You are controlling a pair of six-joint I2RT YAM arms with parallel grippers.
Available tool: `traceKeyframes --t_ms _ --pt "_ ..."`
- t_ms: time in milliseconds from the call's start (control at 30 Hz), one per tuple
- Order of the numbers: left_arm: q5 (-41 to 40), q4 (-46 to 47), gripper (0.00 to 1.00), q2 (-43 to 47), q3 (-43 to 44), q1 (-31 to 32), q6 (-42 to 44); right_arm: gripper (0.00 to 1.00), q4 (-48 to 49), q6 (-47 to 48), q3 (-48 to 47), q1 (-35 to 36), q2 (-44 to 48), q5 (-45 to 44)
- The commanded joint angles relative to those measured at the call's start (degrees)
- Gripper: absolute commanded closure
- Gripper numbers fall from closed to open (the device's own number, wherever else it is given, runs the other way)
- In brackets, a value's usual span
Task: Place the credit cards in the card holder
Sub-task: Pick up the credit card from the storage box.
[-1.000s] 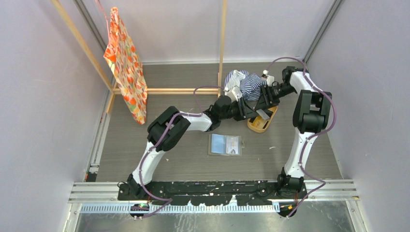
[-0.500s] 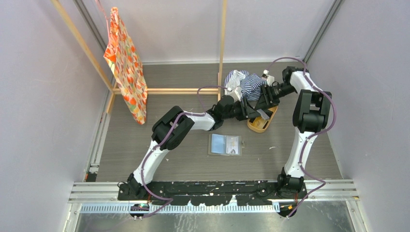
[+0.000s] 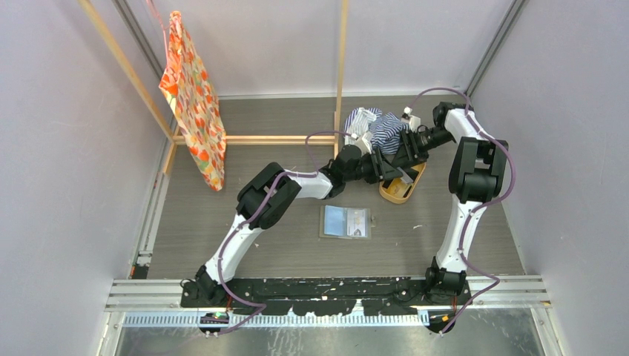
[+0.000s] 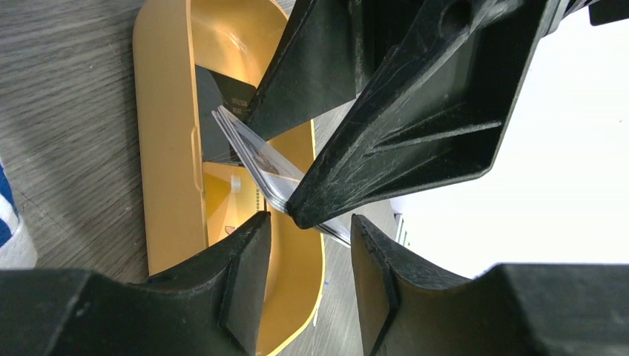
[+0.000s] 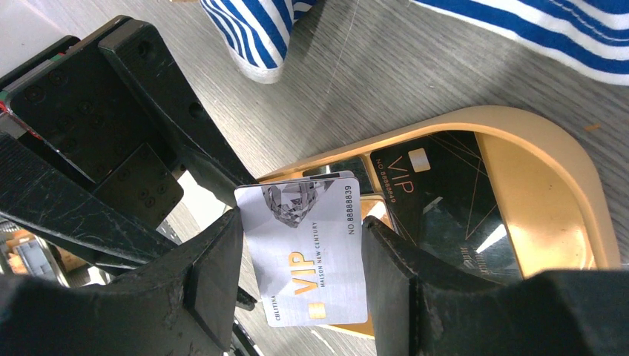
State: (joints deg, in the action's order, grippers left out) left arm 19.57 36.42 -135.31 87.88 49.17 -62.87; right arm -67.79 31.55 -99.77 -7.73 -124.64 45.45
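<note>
Over the orange tray (image 5: pixel 541 215), at the far right of the surface (image 3: pixel 282 245), my two pincers meet nose to nose. My right pincer (image 5: pixel 300 226) is clamped on a pale card (image 5: pixel 311 267), with the card's long edges against the two fingers. The card's long axis runs crosswise to those fingers, so the free end sticks out sideways toward my left arm. My left pincer (image 4: pixel 308 252) stands with its jaws apart and grips nothing.

In the left wrist view the pale card shows edge-on, slanting across the gap between the left fingers. Its low end comes close to one finger, but I cannot tell whether they touch. The edge may be more than one card thick.

I judge this to be a hand-over. It turns on that slant, because the left jaws need the card's flat faces square to their pads before they close on its free end.

A black card (image 5: pixel 430 200) lies in the tray below. The card holder (image 3: pixel 346 222) lies open and flat on the surface, on the near side of the tray. It is well apart from both pincers and closer to my left arm.
</note>
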Motion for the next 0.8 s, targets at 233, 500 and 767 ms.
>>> traceKeyframes --t_ms 233,500,767 --pt "0.97 0.83 0.54 -1.41 2.05 0.32 -0.67 0.64 -2.32 1.50 -2.32 -0.36 -0.92 2.16" --pt "0.99 0.56 0.54 -1.78 1.96 0.32 -0.98 0.62 -3.21 1.97 -2.82 -0.53 -1.64 2.80" --pt "0.82 0.12 0.54 -1.95 2.10 0.32 -1.03 0.59 -3.61 2.11 -2.92 -0.71 -1.83 3.24"
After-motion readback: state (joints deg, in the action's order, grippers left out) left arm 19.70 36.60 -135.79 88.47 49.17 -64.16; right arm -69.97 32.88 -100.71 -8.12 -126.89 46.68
